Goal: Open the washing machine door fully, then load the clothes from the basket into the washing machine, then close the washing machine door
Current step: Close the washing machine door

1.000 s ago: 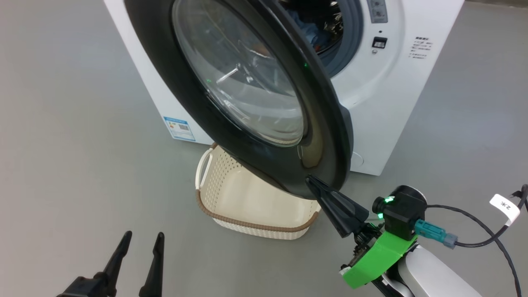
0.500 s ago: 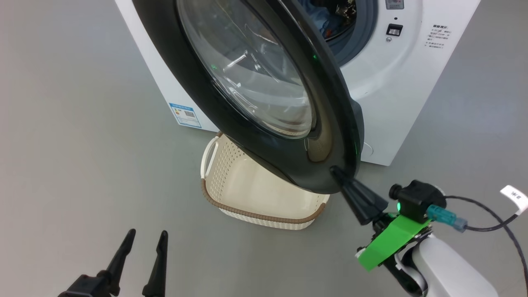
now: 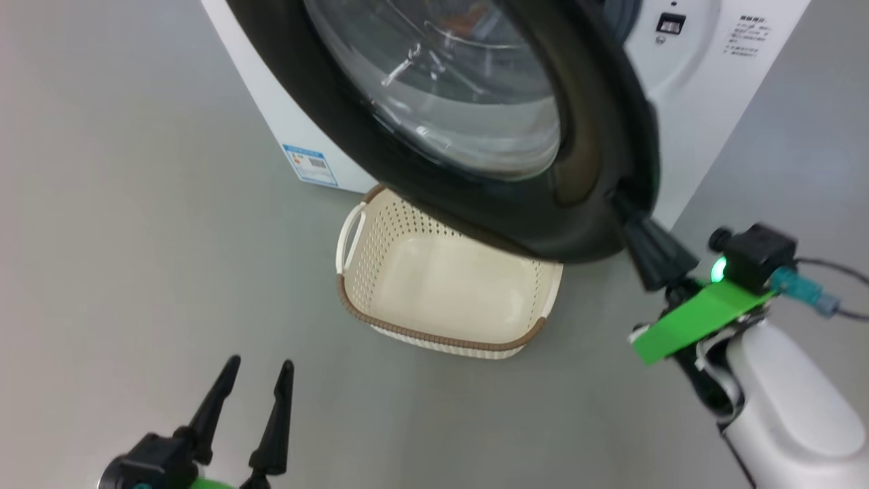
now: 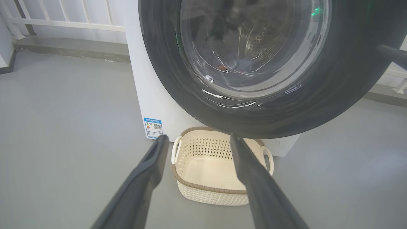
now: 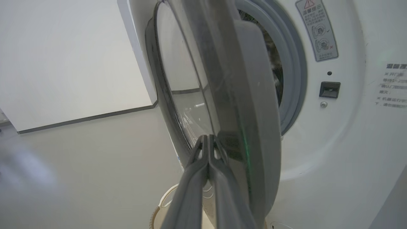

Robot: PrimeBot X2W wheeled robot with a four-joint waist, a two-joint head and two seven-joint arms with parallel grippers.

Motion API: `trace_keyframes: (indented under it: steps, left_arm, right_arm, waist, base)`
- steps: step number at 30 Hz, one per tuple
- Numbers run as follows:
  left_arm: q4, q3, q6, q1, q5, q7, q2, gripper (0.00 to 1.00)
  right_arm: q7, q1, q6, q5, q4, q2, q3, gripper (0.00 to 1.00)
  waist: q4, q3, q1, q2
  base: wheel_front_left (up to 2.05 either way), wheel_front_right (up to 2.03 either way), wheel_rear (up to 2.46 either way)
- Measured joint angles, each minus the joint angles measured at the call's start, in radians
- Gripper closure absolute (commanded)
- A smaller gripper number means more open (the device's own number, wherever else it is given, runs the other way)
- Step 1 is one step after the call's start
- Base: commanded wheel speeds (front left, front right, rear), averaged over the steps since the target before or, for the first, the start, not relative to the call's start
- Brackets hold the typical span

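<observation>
Washing machine door [image 3: 543, 231] has swung further closed, its rim edge against the tips of the together-pressed right jaws, the empty basket [image 3: 441, 337] just beyond the spread left jaws; closing step, so next push until it latches.

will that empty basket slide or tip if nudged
The basket looks like thin perforated plastic and sits empty, so it is probably light and apt to slide on the smooth grey floor. Its wide, low shape suggests it would hardly tip.
</observation>
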Motion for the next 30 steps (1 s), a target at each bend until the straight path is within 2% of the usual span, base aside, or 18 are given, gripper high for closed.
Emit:
trace_keyframes:
  steps: [12, 22, 30]
  left_arm:
    - [-0.030, -0.083, 0.040, -0.083, -0.027, 0.000, -0.003, 0.00]
    - [-0.055, -0.141, 0.053, -0.135, -0.045, 0.000, -0.004, 0.00]
    - [-0.065, -0.153, 0.062, -0.139, -0.045, 0.000, -0.004, 0.00]
  right_arm:
    - [0.000, -0.194, 0.000, 0.005, 0.099, -0.038, -0.125, 1.00]
    - [0.000, -0.354, 0.000, 0.004, 0.167, -0.081, -0.220, 1.00]
    - [0.000, -0.399, 0.001, -0.038, 0.176, -0.068, -0.278, 1.00]
  waist:
    - [0.033, 0.086, 0.0001, 0.0000]
    - [0.082, 0.150, 0.0001, 0.0000]
    - [0.108, 0.180, 0.0000, 0.0000]
  base:
    - [0.00, 0.00, 0.00]
    - [0.00, 0.00, 0.00]
    - [0.00, 0.00, 0.00]
